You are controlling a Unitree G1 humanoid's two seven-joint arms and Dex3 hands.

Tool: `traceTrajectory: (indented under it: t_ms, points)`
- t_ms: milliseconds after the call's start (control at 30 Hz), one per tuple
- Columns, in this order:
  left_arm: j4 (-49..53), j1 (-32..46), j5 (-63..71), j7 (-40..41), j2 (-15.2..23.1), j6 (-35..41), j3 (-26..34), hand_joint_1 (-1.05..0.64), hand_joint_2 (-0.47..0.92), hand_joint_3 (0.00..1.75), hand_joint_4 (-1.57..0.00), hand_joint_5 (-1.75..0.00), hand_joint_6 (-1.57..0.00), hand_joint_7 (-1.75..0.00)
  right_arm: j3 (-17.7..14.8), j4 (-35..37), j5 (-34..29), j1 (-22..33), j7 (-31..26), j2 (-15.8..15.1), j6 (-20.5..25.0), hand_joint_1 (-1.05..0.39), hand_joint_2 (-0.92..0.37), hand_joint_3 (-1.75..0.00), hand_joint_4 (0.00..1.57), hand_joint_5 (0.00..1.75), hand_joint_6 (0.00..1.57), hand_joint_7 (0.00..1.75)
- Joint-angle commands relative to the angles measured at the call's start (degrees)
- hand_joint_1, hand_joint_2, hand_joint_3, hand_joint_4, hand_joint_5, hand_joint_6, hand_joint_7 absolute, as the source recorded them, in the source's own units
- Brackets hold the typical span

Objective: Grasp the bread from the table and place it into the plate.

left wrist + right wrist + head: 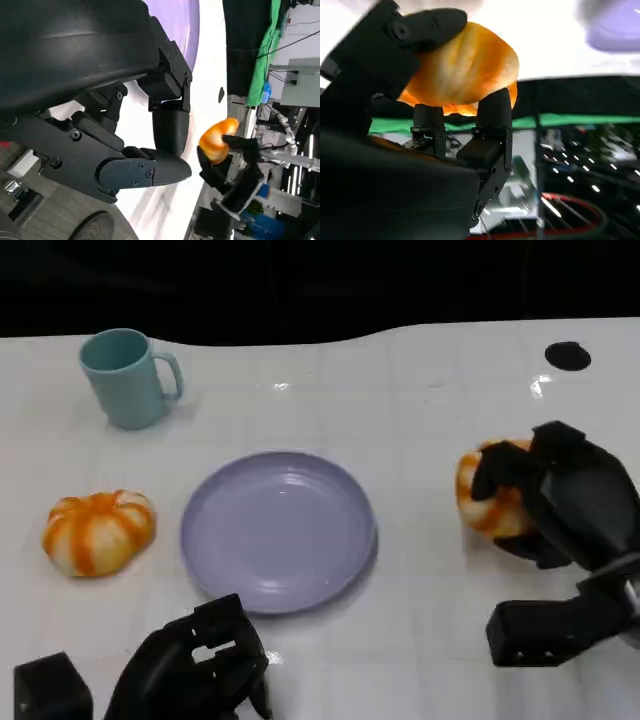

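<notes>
The right hand (560, 495) is clamped on an orange-and-white bread (490, 502), its fingers (492, 112) wrapped around the bread at the right side of the white tabletop (420, 640), well apart from the lavender plate (278, 530). The left hand (195, 670) rests low near the plate's front edge, fingers curled in on nothing. A second bread (98, 530) lies left of the plate, and a teal mug (125, 377) stands behind it.

Robotics lab or studio, white tiled table (420, 570), green backdrop cloth (260, 60), hanging cables, equipment racks, overhead lights
</notes>
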Motion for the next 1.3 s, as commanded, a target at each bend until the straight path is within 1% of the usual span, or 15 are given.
traceTrajectory:
  t_ms: [33,67,200,333,433,500,600,700,900,967,1033,1133,1233,1267,1300]
  points:
    - [-0.57,0.48,-0.61,-0.2,0.64,0.33,0.62,-0.59,0.72,0.59,-0.78,-1.75,-0.72,-1.46,-1.5,-5.02,3.01,0.86,3.79,0.38,-1.25,-0.08,-0.26,-1.29,0.98,1.75,0.76,1.73]
    - [-0.5,0.43,-0.57,-0.13,0.63,0.33,0.62,-0.59,0.72,0.59,-0.78,-1.75,-0.72,-1.46,-1.66,-6.11,3.57,1.07,4.89,0.63,-1.34,-0.08,-0.25,-1.31,0.98,1.75,0.77,1.72]
    - [0.29,-0.08,0.04,0.27,0.59,-0.27,0.6,-0.59,0.73,0.6,-0.78,-1.75,-0.72,-1.46,-2.16,-9.05,5.78,1.18,9.06,2.35,-2.5,-0.1,-0.23,-1.43,1.0,1.75,0.86,1.54]
    - [0.32,-0.27,0.66,0.57,0.73,-0.67,0.54,-0.59,0.73,0.6,-0.76,-1.75,-0.72,-1.46,-1.98,-10.88,5.24,0.68,11.18,3.61,-2.1,-0.13,-0.21,-1.44,1.0,1.75,0.87,1.54]
    - [0.12,-0.34,0.59,0.24,0.92,-0.5,0.51,-0.62,0.72,0.59,-0.77,-1.75,-0.73,-1.47,-1.48,-10.27,5.79,-0.5,12.84,6.56,-2.42,-0.14,-0.19,-1.45,1.01,1.75,0.86,1.58]
    - [0.14,-0.37,0.53,0.17,0.94,-0.48,0.51,-0.63,0.72,0.58,-0.78,-1.75,-0.74,-1.48,-1.35,-9.96,5.56,-0.97,13.47,7.64,-2.43,-0.13,-0.19,-1.46,1.0,1.75,0.85,1.59]
    - [0.06,-0.15,0.46,0.21,0.89,-0.37,0.49,-0.62,0.72,0.58,-0.78,-1.75,-0.73,-1.47,-0.43,-7.88,5.28,-2.73,14.37,10.25,-3.12,-0.12,-0.22,-1.42,0.99,1.75,0.81,1.65]
    - [-0.09,0.1,0.11,-0.26,0.83,-0.31,0.4,-0.61,0.73,0.58,-0.78,-1.75,-0.73,-1.47,0.93,-5.03,4.37,-4.86,14.21,12.74,-2.96,-0.14,-0.26,-1.32,0.99,1.75,0.76,1.74]
    - [-0.18,0.48,0.03,-0.69,0.82,-0.85,0.27,-0.59,0.74,0.57,-0.78,-1.75,-0.72,-1.47,3.03,0.64,3.25,-8.08,13.07,17.68,-1.94,-0.16,-0.26,-1.29,0.98,1.75,0.75,1.75]
    - [-0.31,0.65,0.12,-0.51,0.79,-0.81,0.23,-0.59,0.74,0.57,-0.78,-1.75,-0.72,-1.47,3.6,2.75,3.4,-9.12,12.98,19.48,-1.84,-0.17,-0.29,-1.23,0.98,1.75,0.74,1.71]
    - [-0.66,0.87,0.31,-0.07,0.74,-0.56,0.16,-0.59,0.74,0.57,-0.79,-1.75,-0.72,-1.47,3.79,4.17,3.66,-9.69,12.76,20.53,-1.96,-0.17,-0.32,-1.23,0.97,1.75,0.74,1.72]
    - [-1.74,1.38,0.62,0.62,0.72,0.24,-0.1,-0.59,0.74,0.57,-0.78,-1.75,-0.72,-1.47,3.96,6.27,3.87,-10.45,12.22,21.97,-1.9,-0.15,-0.32,-1.22,0.96,1.75,0.72,1.73]
    - [-1.99,1.54,0.65,0.57,0.69,0.15,-0.2,-0.59,0.74,0.57,-0.78,-1.75,-0.72,-1.48,4.1,7.57,3.92,-10.94,11.32,22.52,-2.46,-0.15,-0.34,-1.19,0.92,1.75,0.7,1.74]
    - [-2.04,1.59,0.58,0.49,0.64,0.08,-0.22,-0.59,0.74,0.57,-0.78,-1.75,-0.72,-1.48,4.02,7.95,4.21,-11.04,11.57,22.82,-2.34,-0.17,-0.36,-1.15,0.9,1.7,0.69,1.65]
    - [-1.97,1.6,0.53,0.38,0.6,-0.12,-0.22,-0.59,0.74,0.57,-0.78,-1.75,-0.72,-1.48,4.03,8.14,4.38,-11.14,12.0,22.99,-2.12,-0.2,-0.44,-1.01,0.88,1.58,0.74,1.35]
